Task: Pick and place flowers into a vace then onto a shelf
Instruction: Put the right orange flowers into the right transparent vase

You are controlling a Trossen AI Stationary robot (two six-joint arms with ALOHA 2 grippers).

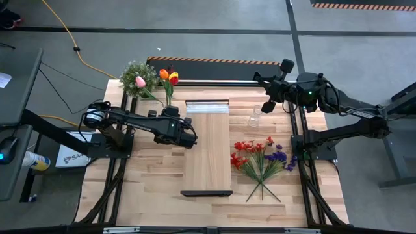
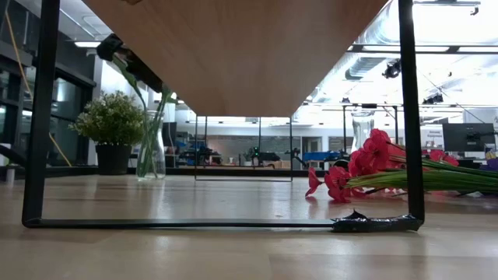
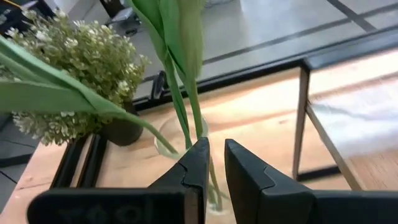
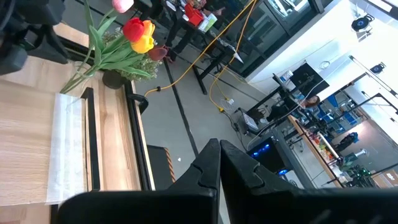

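Mostly tulips point(image 1: 166, 77) — orange, yellow, pink

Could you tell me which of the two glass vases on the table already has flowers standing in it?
The vase by the left hand, next to the potted plant, holds the tulips. The other vase, near the right hand, is empty.
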